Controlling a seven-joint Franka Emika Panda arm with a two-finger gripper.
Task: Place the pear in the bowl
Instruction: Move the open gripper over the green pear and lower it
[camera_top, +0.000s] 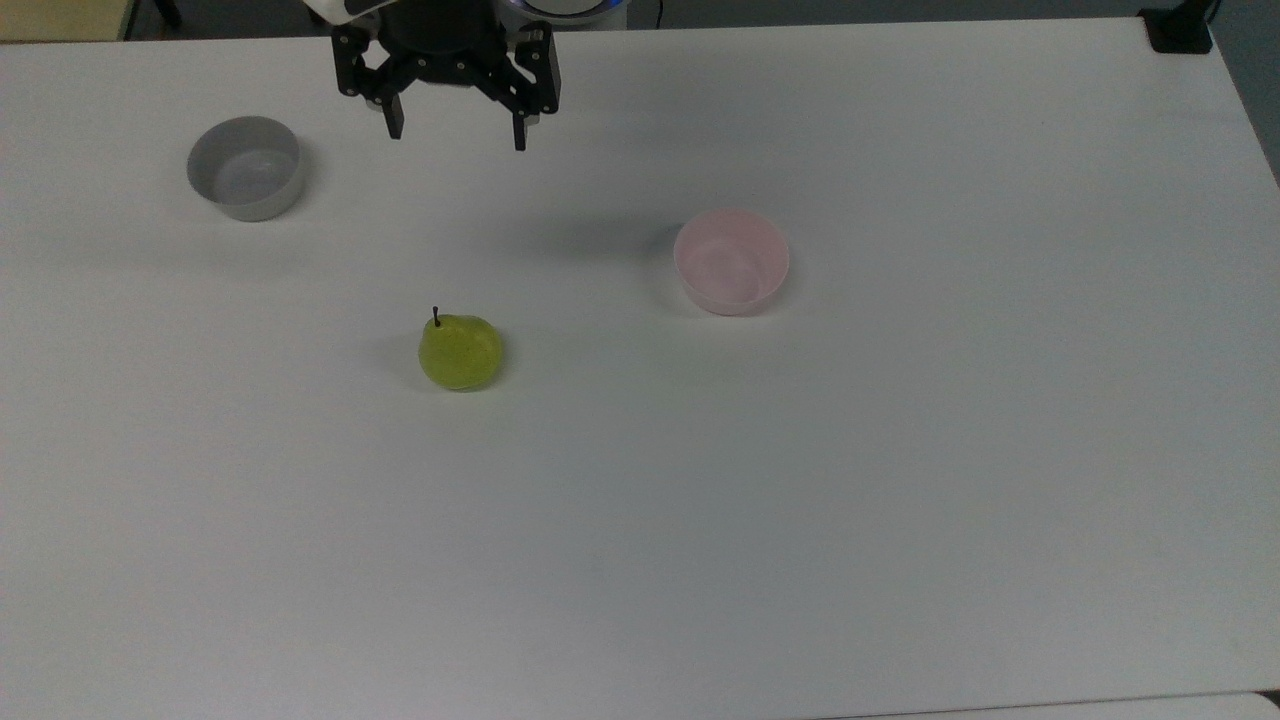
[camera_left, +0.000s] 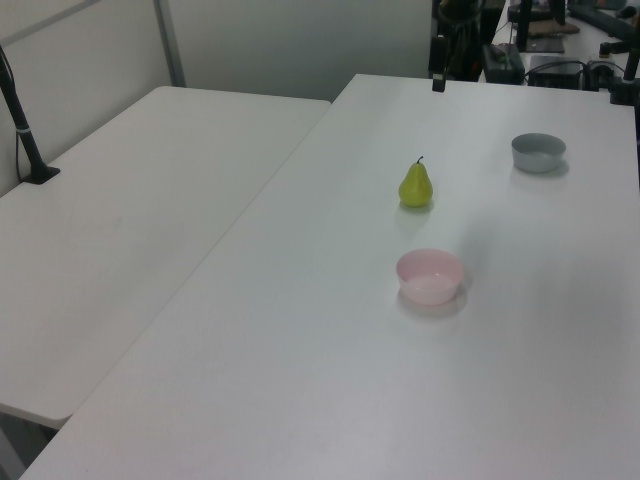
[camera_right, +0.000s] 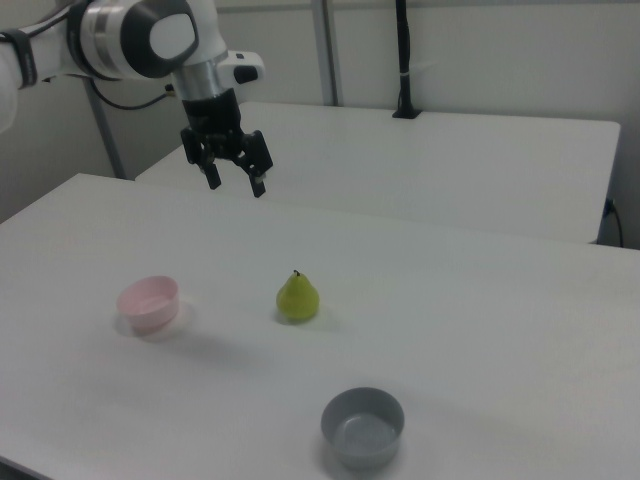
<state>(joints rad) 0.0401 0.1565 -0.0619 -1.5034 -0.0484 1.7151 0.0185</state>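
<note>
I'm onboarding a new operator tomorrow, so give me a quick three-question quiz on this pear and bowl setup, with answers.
1. True or false: the hand already grips the pear.
2. In the right view, which bowl lies nearest the camera: A) the pink bowl, B) the grey bowl?
3. Fill in: the pear stands on the table with its stem pointing ____.

Key:
1. False. The hand hangs open above the table, apart from the pear.
2. B.
3. Up. The left view and the right view show it upright.
</note>
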